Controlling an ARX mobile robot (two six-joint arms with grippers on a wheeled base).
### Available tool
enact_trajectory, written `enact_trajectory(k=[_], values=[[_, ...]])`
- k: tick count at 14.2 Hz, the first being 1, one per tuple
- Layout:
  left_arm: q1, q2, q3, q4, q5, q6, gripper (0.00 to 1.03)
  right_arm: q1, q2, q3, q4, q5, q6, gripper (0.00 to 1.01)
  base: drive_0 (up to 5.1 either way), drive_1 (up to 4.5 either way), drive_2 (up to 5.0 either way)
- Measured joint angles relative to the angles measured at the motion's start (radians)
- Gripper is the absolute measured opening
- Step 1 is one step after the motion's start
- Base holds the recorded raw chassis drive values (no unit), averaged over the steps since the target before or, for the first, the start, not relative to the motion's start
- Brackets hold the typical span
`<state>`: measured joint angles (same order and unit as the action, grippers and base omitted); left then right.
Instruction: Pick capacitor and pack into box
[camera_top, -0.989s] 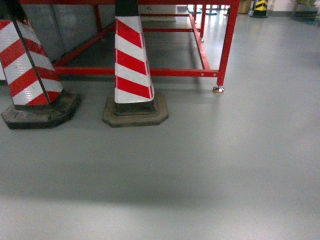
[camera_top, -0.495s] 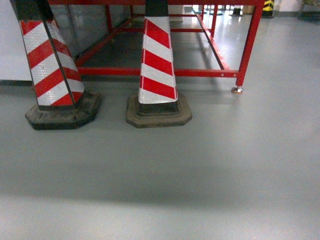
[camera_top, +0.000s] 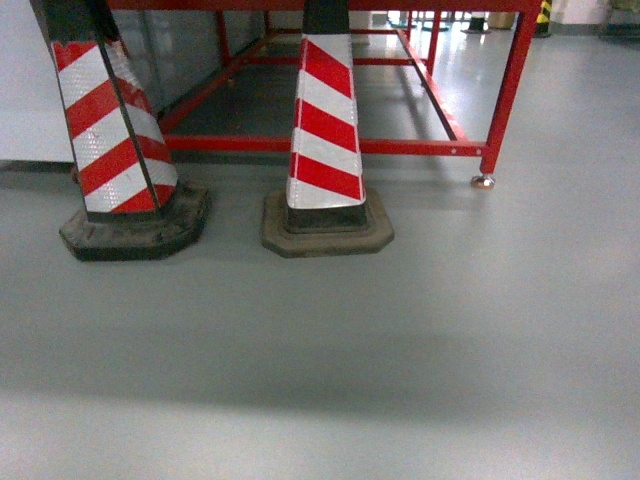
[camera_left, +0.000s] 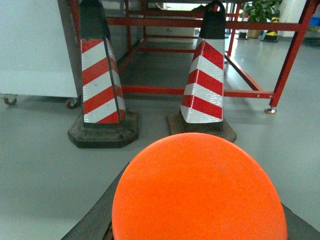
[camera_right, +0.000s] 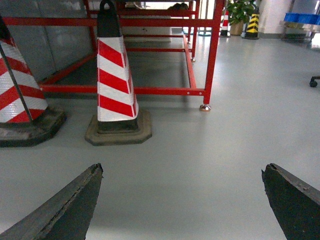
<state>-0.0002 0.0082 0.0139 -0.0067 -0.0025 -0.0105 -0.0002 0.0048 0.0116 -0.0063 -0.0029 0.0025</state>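
No box shows in any view — mostly grey floor (camera_top: 400, 340), two red-and-white striped cones (camera_top: 325, 140) and a red frame (camera_top: 505, 90) behind them. The robot seems to be in transit, so the step in hand is most likely carrying the held capacitor to the box.

The right hand (camera_right: 182, 200) is spread wide, its two dark fingers (camera_right: 65, 205) at the lower corners of its wrist view with bare floor between them, holding nothing. The left wrist view is largely filled by an orange disc (camera_left: 200, 190) close to the lens; the left hand is pinching that disc, most likely the capacitor.

To do this well, steer wide of the cone bases and the frame's foot (camera_top: 483, 181), keep both arms tucked and steady while rolling, and stop square to the table — once the box is in sight.
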Motion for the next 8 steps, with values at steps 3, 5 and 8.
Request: enact_trajectory(k=[3,5,8], values=[[0.0,0.0,0.0,0.0,0.0,0.0,0.44,0.0,0.0,0.0,0.002,0.001,0.0,0.98,0.0,3.91,-4.0],[0.0,0.0,0.0,0.001,0.002,0.0,0.44,0.0,0.0,0.0,0.002,0.002,0.0,0.98,0.1,4.0,-3.8],[0.0,0.0,0.0,0.0,0.002,0.0,0.44,0.0,0.0,0.0,0.002,0.002,0.0,0.98,0.1,3.96,-3.8]])
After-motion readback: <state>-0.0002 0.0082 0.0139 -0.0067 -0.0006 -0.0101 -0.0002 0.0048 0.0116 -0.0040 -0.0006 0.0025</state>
